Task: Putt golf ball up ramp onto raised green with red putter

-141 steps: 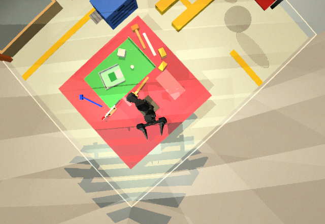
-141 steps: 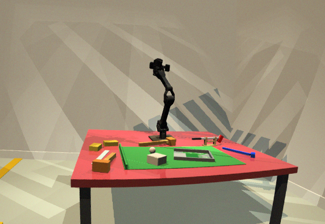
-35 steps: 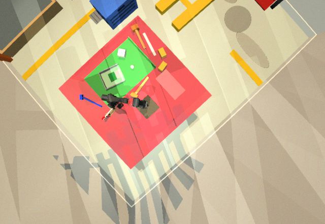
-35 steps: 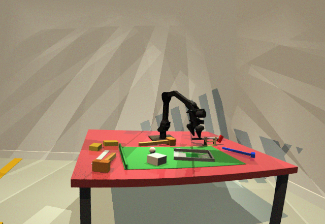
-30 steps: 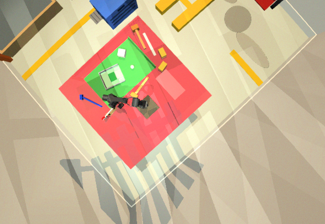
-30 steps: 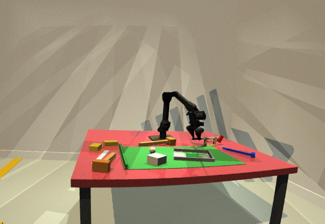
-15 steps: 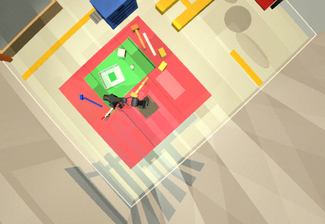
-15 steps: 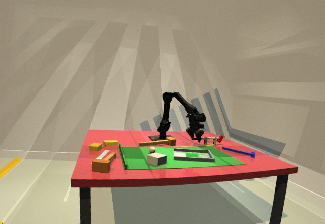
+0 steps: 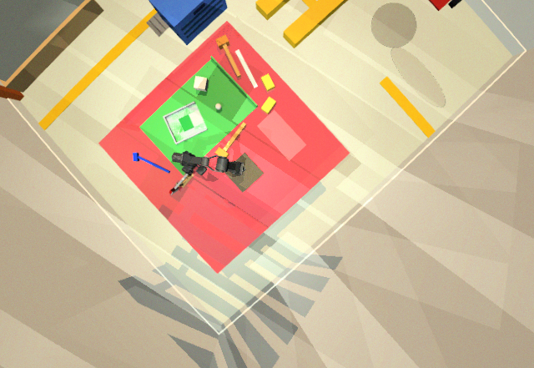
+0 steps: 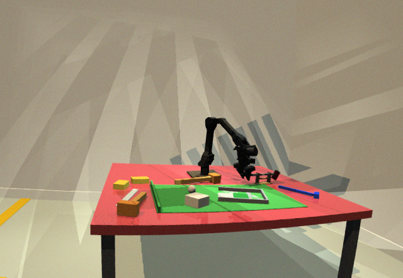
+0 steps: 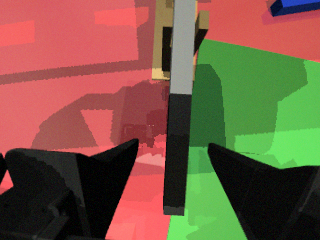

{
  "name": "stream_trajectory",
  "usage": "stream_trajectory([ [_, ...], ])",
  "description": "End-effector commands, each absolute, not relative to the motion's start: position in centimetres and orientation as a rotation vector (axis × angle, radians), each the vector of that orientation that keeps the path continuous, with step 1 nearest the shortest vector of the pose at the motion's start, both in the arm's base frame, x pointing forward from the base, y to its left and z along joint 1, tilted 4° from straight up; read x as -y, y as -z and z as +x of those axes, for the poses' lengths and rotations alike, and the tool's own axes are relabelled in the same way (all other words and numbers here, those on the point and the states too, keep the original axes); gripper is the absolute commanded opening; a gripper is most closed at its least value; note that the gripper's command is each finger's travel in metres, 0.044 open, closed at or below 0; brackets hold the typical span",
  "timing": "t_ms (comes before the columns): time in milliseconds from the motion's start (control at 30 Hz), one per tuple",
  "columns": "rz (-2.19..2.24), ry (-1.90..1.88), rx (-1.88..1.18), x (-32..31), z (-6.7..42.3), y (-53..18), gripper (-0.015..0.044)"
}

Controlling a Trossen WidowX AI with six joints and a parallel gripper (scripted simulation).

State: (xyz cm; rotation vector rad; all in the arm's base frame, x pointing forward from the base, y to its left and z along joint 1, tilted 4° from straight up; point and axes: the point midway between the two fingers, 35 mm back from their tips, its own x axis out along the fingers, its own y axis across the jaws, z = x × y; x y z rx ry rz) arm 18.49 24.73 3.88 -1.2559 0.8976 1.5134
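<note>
Putter (image 11: 178,125): grey shaft, seemingly black grip

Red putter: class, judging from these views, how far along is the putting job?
Done: the gripper is lowered with its fingers either side of the dark grip of the red putter. In hand: the grasp; gaps show on both sides, so nothing is held yet. Left: lift the putter, strike the golf ball, and land it on the raised green.

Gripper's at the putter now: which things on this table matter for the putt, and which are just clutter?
For the job:
gripper, red putter, golf ball, raised green, green mat

Lying about:
blue putter, orange mallet, second orange mallet, yellow blocks, white bar, beige cube
</note>
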Motion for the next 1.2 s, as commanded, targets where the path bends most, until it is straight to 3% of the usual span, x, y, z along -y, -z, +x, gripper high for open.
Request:
stream_trajectory([
  [0,-1.256,-1.513,-0.897,-24.7,18.5,-3.9,0.0256],
  [233,-1.256,-1.513,-0.897,-24.7,18.5,-3.9,0.0072],
  [533,-1.256,-1.513,-0.897,-24.8,18.5,-4.0,0.0000],
  [1167,-1.254,-1.515,-0.899,-25.2,18.2,-13.5,0.0000],
])
